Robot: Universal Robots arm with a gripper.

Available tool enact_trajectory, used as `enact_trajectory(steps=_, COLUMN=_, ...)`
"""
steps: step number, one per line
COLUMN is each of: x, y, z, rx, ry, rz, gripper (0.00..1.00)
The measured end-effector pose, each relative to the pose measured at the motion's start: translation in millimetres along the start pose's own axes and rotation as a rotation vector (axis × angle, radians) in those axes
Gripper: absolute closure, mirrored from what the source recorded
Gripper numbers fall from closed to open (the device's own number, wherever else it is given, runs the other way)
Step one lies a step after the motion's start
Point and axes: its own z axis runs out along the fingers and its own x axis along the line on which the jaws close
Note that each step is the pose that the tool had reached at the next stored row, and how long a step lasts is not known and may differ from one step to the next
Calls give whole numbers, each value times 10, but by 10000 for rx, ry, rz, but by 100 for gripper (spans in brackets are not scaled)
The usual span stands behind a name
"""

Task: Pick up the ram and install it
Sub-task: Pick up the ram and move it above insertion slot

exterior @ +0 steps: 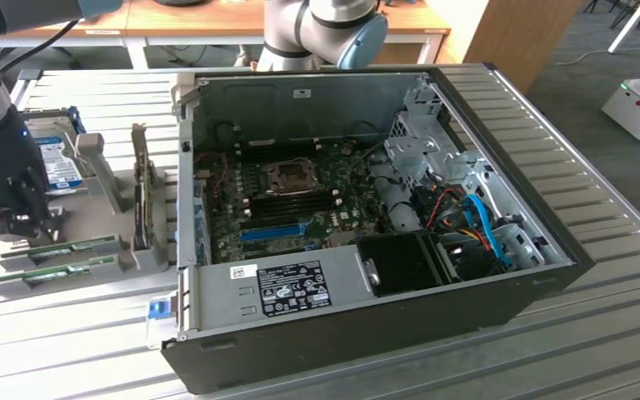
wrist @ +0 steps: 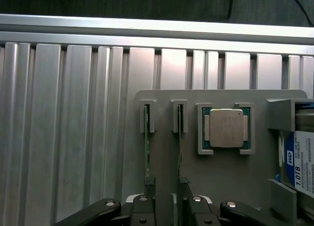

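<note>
Two green ram sticks stand on edge in a grey holder (exterior: 131, 254) at the exterior view's left: the ram (exterior: 59, 248) and a second stick (exterior: 62, 269) beside it. In the wrist view both show edge-on as thin lines, one ram stick (wrist: 146, 147) and the other (wrist: 179, 147), each in its own slot. My gripper (exterior: 14, 223) hangs just above their ends, open and holding nothing. Its fingertips (wrist: 149, 183) sit over the sticks' near ends, and the gripper (wrist: 166, 187) is centred between the two sticks. The motherboard's dark memory slots (exterior: 297, 202) lie inside the open computer case (exterior: 542, 275).
A CPU (wrist: 226, 128) sits in a pocket of the holder beside the sticks, and a hard drive (wrist: 300, 162) stands further along. An upright dark expansion card (exterior: 140, 196) stands between the holder and the case. A blue slot (exterior: 270, 232) is on the motherboard. Another arm (exterior: 320, 33) is behind the case.
</note>
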Motion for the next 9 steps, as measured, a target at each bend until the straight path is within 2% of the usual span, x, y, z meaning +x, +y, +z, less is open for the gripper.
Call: enact_trajectory(steps=9, x=125, y=3, z=2, rx=-3, ry=2, rz=-1, gripper=69)
